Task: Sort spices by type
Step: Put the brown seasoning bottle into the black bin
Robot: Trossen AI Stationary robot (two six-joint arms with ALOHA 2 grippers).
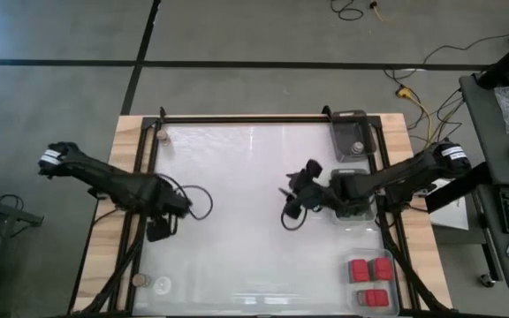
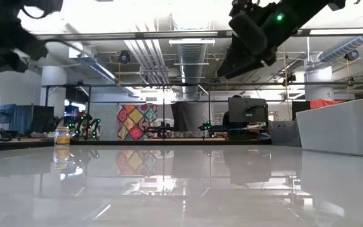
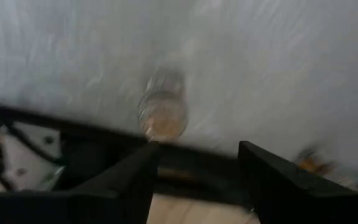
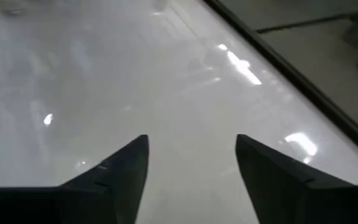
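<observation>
My left gripper (image 1: 160, 231) (image 3: 197, 155) is open above the table's left side. A tiny round jar (image 3: 162, 113) with brownish contents stands beyond its fingers, near the table's black frame. One such jar and a pale round object stand at the near-left corner and one jar (image 1: 162, 135) (image 2: 62, 136) at the far-left corner. My right gripper (image 1: 292, 210) (image 4: 191, 146) is open, raised over bare table right of centre. Three red blocks (image 1: 370, 276) lie in the near-right clear tray. A small jar sits in the far-right tray.
A third clear tray (image 1: 357, 212) lies under my right arm at the table's right edge. A black frame (image 1: 263, 118) borders the white table. Cables hang off my left arm (image 1: 197, 201). The middle of the table is bare white surface (image 1: 237, 221).
</observation>
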